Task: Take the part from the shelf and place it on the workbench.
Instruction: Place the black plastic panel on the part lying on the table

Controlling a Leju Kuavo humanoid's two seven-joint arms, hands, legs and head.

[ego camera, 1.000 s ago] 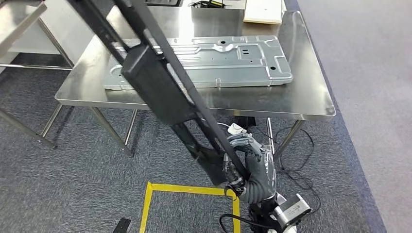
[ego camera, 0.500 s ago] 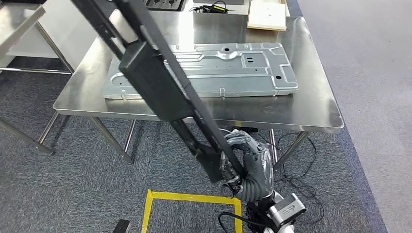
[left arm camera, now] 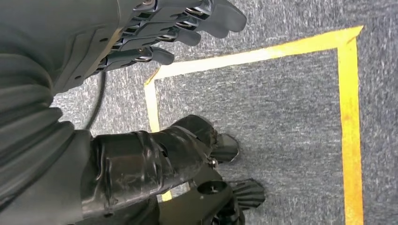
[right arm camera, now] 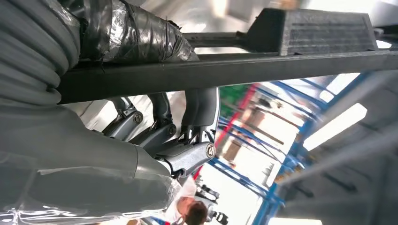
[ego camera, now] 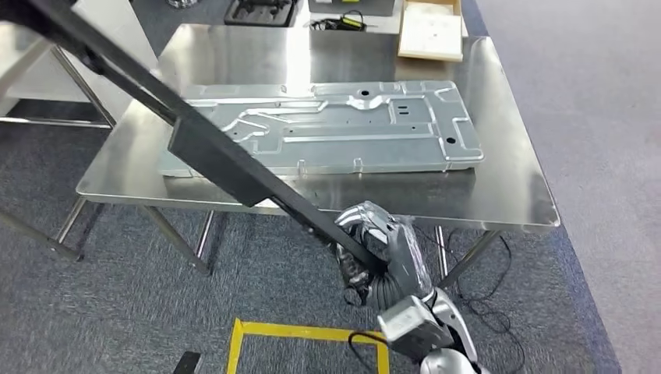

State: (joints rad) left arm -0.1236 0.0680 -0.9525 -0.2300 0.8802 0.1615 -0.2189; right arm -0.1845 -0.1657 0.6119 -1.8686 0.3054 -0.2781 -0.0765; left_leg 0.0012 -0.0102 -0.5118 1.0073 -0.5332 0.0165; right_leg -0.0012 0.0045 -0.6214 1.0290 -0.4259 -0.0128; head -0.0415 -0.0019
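The part (ego camera: pixel 210 152) is a long black frame with a thick block along it. In the head view it slants from the upper left down across the front edge of the steel workbench (ego camera: pixel 507 187). My right hand (ego camera: pixel 382 253) grips its lower end below the bench edge. The right wrist view has the same dark bar (right arm camera: pixel 225 70) crossing close over the hand (right arm camera: pixel 94 154), whose fingers wrap around it. My left hand (left arm camera: pixel 155 33) hangs over the carpet with fingers slightly apart and nothing in it.
A large grey stamped metal panel (ego camera: pixel 343 128) lies across the middle of the workbench. A flat wooden box (ego camera: pixel 430 31) and a tool tray (ego camera: pixel 257 11) sit at the far end. Yellow floor tape (ego camera: pixel 304 335) marks a square on the grey carpet; cables trail under the bench.
The part has swung lower and flatter, its upper end moving toward the left. My right hand has risen closer to the bench edge. The camera has tilted, showing more of the far bench.
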